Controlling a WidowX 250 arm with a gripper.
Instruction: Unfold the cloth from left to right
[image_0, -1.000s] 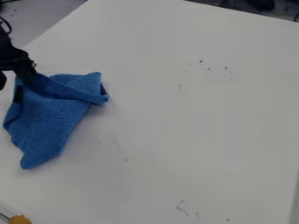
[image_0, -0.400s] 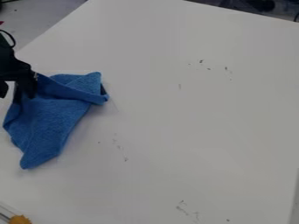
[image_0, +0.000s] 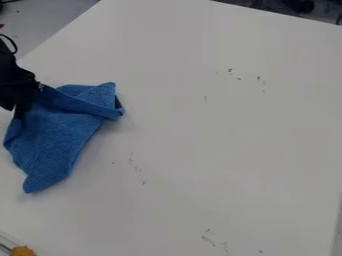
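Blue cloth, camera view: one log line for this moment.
cloth: rumpled, partly folded, at view's left | hand: at cloth's upper-left edge, grasp unclear | unfolding: incomplete | orange item: bottom-left corner

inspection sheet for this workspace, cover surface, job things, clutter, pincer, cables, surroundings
surface: white table, scattered dark marks at upper right, centre and lower edge
job's things: blue cloth at the left, rumpled and partly folded, one fold running across its upper part
clutter: orange-yellow piece with a thin rod, bottom left corner
pincer: black pincer at the left edge, over the cloth's upper left; grip on it cannot be told
cables: black cable curving above the pincer
surroundings: grey area past the table's upper left edge, dark objects past its top right
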